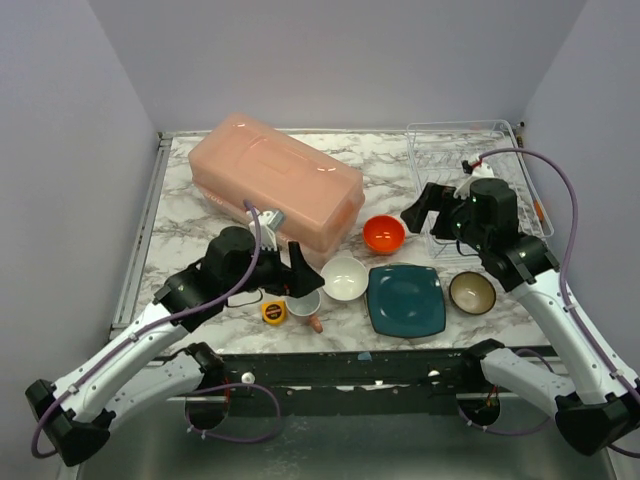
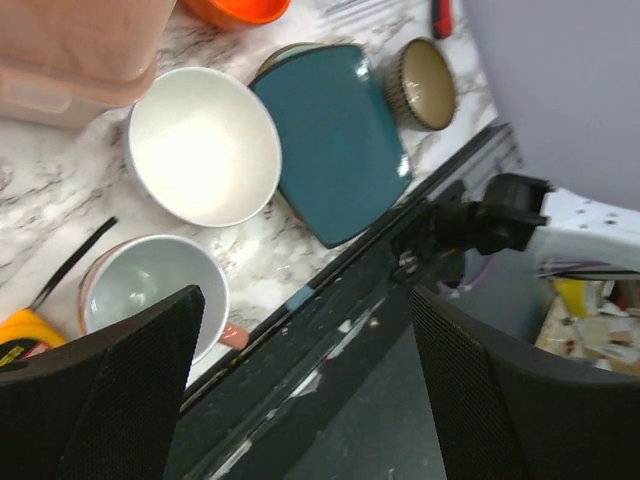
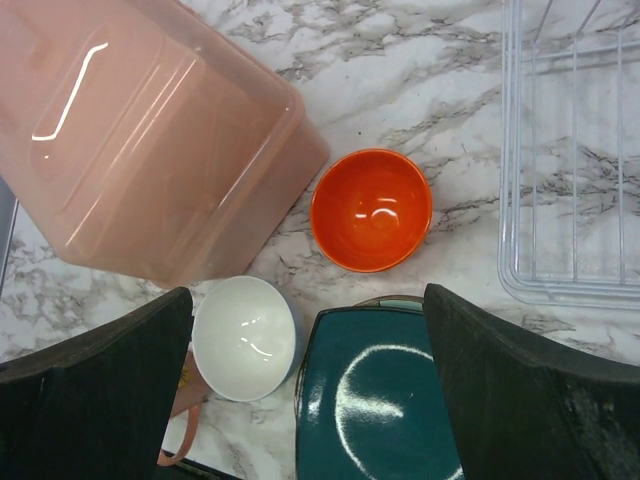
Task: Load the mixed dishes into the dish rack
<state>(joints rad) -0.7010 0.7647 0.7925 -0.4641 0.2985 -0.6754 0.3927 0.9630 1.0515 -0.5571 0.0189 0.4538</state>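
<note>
Near the table's front edge stand a white bowl (image 1: 344, 278) (image 2: 205, 145) (image 3: 245, 337), a teal square plate (image 1: 405, 300) (image 2: 340, 140) (image 3: 380, 410) and a dark bowl with a tan inside (image 1: 472, 293) (image 2: 425, 70). An orange bowl (image 1: 384, 234) (image 3: 371, 210) sits behind them. The pinkish mug (image 1: 303, 303) (image 2: 150, 295) stands upright just beside my left gripper (image 1: 300, 280) (image 2: 300, 380), which is open with nothing between its fingers. My right gripper (image 1: 420, 215) (image 3: 310, 385) hangs open near the orange bowl. The wire dish rack (image 1: 470, 160) (image 3: 575, 200) holds no dishes where it shows.
A big pink tub (image 1: 275, 190) (image 3: 140, 130) fills the back left. A yellow tape measure (image 1: 273, 311) (image 2: 20, 335) lies by the mug. A red-handled tool (image 2: 441, 15) lies near the dark bowl. The rim of another plate (image 3: 400, 300) shows under the teal plate.
</note>
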